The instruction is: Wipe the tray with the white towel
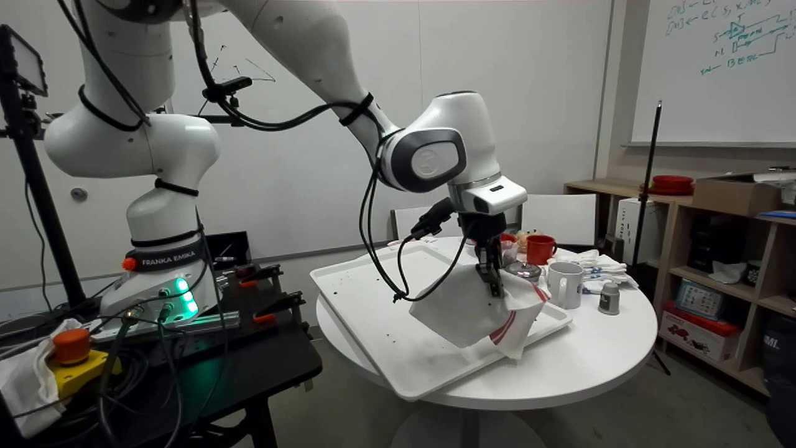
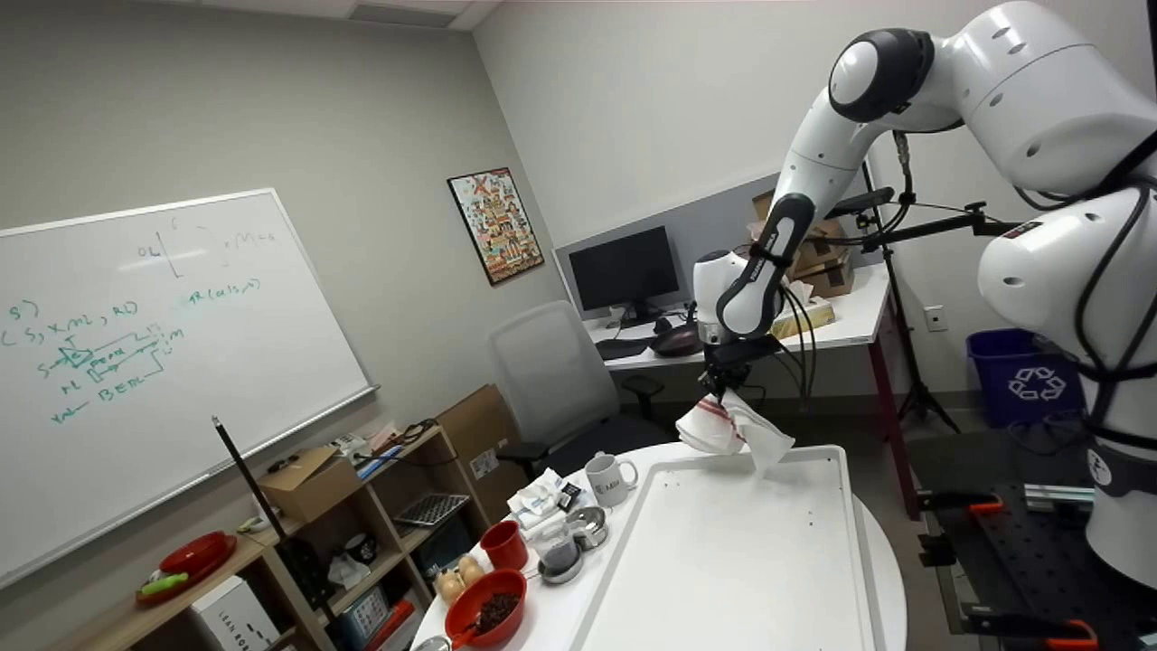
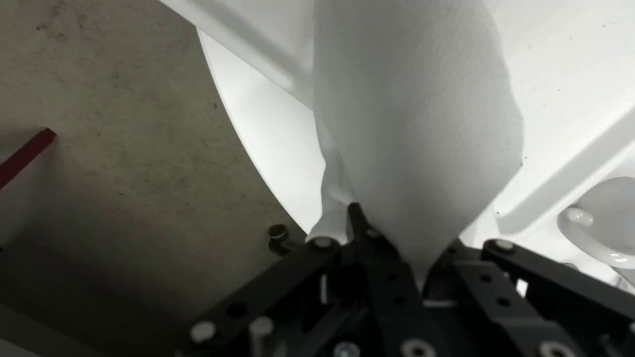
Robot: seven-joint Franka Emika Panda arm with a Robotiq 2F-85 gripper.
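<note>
Closest up, in the wrist view, the black claw (image 3: 414,258) has the white towel (image 3: 412,124) pinched in its grip, and the towel spreads wide out of it like a skirt. Red stripes show on it in both exterior views. It hangs over one end of the big white tray (image 2: 750,561), by the low rim; whether its lower edge touches down, I can't tell from where I stand. Dark specks (image 2: 811,523) are scattered on the tray, which rests on the round white tabletop (image 1: 597,354) and juts past its edge. Just beside the rim sits a white mug (image 1: 571,286), and near that a little grey container (image 1: 609,300). Farther along, in an exterior view, a red cup (image 2: 504,545) stands near a red bowl (image 2: 506,629) holding something dark. On the wall hangs a whiteboard (image 2: 208,353) with green writing. A white arm (image 1: 305,50) reaches in over the tray, bent so that the claw points down.
</note>
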